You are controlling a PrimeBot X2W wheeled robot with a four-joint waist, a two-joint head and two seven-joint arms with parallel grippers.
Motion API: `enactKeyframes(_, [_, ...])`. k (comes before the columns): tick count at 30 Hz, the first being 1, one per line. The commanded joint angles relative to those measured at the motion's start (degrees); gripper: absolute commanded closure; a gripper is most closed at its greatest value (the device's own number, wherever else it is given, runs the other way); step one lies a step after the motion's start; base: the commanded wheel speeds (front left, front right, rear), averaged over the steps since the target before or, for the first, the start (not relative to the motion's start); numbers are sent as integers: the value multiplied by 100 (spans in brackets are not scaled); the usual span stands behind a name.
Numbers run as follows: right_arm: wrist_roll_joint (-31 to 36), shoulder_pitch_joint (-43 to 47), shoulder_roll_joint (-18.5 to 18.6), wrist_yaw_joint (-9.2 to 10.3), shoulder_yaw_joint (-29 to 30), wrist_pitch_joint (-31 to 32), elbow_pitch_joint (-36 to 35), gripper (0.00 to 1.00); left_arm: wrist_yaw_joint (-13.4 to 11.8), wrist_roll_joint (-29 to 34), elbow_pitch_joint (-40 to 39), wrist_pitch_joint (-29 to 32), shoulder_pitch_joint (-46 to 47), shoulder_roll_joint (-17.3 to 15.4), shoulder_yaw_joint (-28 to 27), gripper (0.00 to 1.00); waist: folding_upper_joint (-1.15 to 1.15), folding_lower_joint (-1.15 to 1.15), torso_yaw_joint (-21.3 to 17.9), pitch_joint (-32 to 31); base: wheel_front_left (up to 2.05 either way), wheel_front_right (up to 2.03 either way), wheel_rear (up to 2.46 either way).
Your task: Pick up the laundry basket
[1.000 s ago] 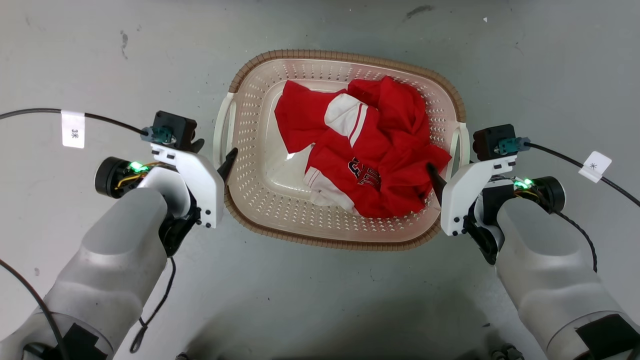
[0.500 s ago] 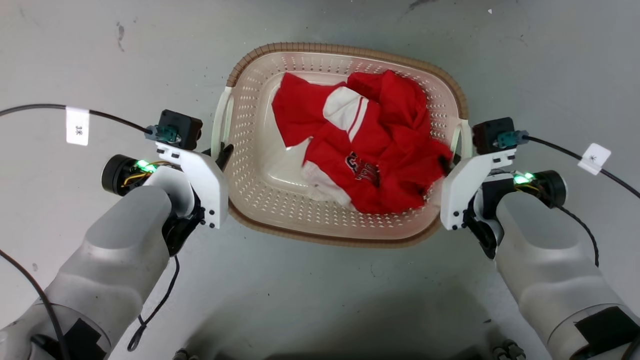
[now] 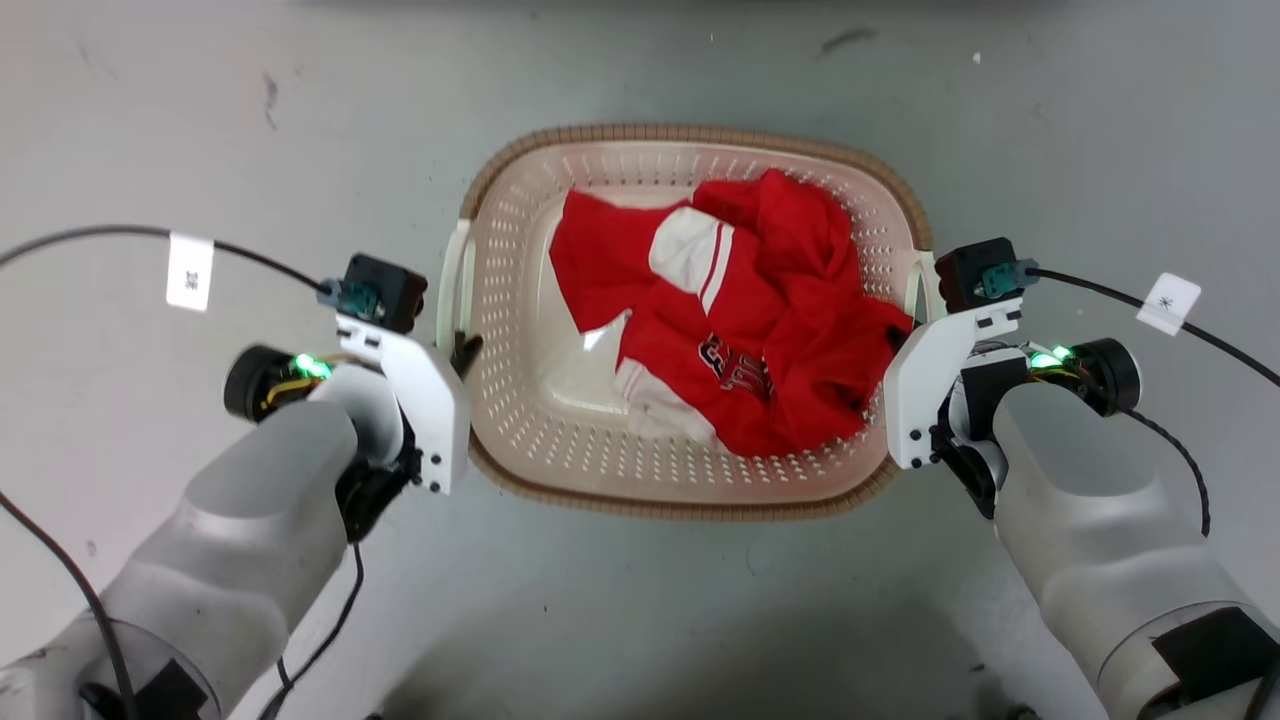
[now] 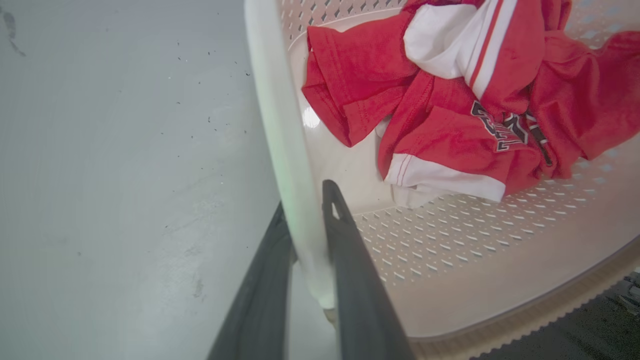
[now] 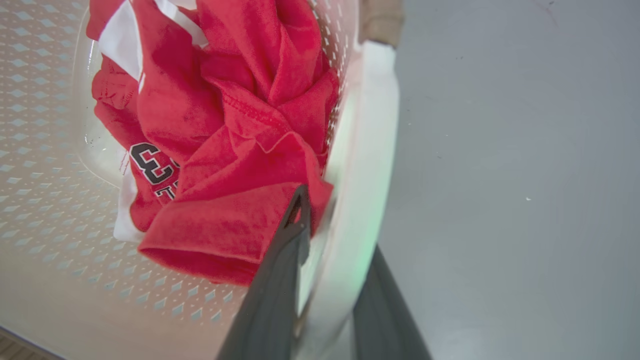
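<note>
Grey floor (image 3: 640, 600): left gripper (image 4: 304, 196) and right gripper (image 5: 337, 220) clamp basket (image 3: 560, 450) handles (image 3: 458, 268); raise both evenly, keeping shirt (image 3: 770, 300) level.

Right jaws grip laundry basket (image 5: 45, 165) handle (image 5: 372, 140); red jersey (image 5: 240, 165) inside.

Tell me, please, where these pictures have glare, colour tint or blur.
Head view: sharp, evenly lit; one small glare on the basket bottom, soft shadow on the floor below. Left wrist view: left handle between the fingers is blurred and tinted green; glare spot beside the shirt. Right wrist view: right handle also blurred, green-tinted.
</note>
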State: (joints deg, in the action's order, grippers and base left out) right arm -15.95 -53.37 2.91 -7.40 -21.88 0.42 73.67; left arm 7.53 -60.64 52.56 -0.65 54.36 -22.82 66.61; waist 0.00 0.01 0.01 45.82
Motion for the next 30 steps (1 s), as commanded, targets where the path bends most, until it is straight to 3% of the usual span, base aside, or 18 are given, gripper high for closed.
enactKeyframes(1, [92, -90, -5, -16, 51, 129, -8, 100, -8, -116, -12, 54, -113, -22, 85, 100, 0, -1, 28, -240, 0, 0, 0])
enactKeyframes(6, [270, 129, -4, -16, 86, 793, 11, 100, -8, -538, -118, 203, -332, -41, 277, 100, 0, -1, 89, -854, 0, 0, 0])
enactKeyframes(14, [204, 420, 25, -7, -255, 1604, 6, 100, -10, -936, -484, 926, -656, -416, 569, 100, 0, -1, 70, -2052, 0, 0, 0])
enactKeyframes(30, [-1262, 1180, 30, -15, -1486, 3780, -988, 100, -11, -1567, -1506, 2404, -1401, -1418, 676, 100, 0, -1, -163, -3895, 0, 0, 0])
